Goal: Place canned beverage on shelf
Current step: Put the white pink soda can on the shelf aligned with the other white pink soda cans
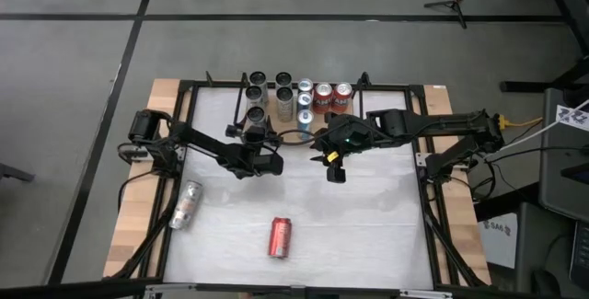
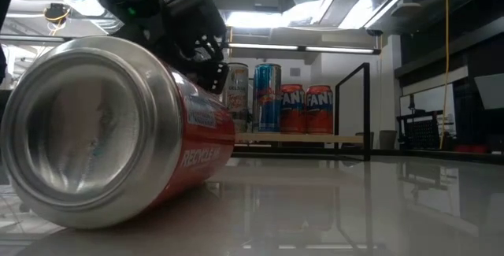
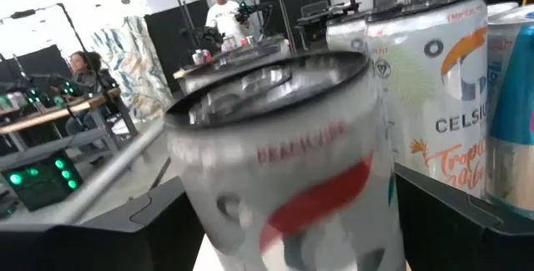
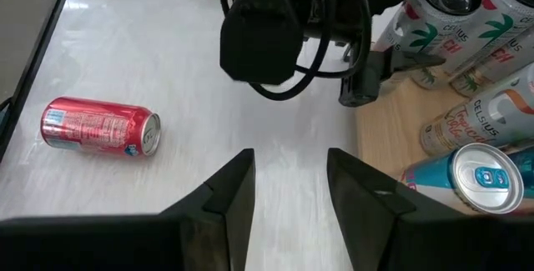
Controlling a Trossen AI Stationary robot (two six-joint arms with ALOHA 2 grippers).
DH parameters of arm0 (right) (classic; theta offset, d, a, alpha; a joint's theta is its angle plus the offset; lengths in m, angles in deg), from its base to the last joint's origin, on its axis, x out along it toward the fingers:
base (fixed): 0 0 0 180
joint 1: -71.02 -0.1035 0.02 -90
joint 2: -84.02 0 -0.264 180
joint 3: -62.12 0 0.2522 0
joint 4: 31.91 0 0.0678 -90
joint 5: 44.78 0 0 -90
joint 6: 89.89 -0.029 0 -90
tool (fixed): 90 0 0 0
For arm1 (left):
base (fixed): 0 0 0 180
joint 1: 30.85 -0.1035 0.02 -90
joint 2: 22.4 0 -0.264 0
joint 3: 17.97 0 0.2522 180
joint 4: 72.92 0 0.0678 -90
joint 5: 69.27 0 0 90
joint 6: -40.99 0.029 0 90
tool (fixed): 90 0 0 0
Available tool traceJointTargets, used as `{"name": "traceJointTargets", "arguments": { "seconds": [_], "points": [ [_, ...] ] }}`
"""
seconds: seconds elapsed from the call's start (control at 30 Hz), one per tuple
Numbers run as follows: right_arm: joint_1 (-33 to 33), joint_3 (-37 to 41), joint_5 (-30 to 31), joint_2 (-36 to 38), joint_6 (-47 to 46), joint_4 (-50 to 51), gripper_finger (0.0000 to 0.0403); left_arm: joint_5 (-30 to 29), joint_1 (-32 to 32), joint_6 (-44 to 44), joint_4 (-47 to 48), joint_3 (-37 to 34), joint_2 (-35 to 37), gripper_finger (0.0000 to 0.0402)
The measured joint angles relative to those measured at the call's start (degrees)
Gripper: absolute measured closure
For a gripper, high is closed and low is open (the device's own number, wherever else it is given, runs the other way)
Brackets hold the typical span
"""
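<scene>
We see the left gripper (image 1: 256, 129) pinching a white can (image 3: 284, 163) at the shelf's (image 1: 359, 106) front edge, beside cans already on it. Right gripper (image 4: 288, 179), fingers spread, holds nothing, nr the shelf. A red can (image 1: 280, 236) lies well away from the shelf.

Readable labels on cans

"CELSIUS" and "Tropical" on a white can (image 3: 446, 96) on the shelf in the left wrist view; "CELSIUS" again on white cans (image 4: 492, 108) in the right wrist view. "FANTA" on two orange cans (image 2: 305, 108) in the low view. "RECYCLE" on the red can (image 2: 118, 130) lying on its side up front.
</scene>
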Motion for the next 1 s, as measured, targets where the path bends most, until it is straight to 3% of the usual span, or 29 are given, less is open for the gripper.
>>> {"name": "traceJointTargets", "arguments": {
  "seconds": [0.5,1.0],
  "points": [
    [0.0,0.0,0.0,0.0,0.0,0.0,0.0255,-0.1,-0.3,3.6,0.2,0.0,5.0,0.0082],
    [0.0,0.0,0.0,0.0,0.0,0.0,0.0256,-0.3,-1.6,5.1,0.2,0.9,5.1,0.0082]
  ]
}}
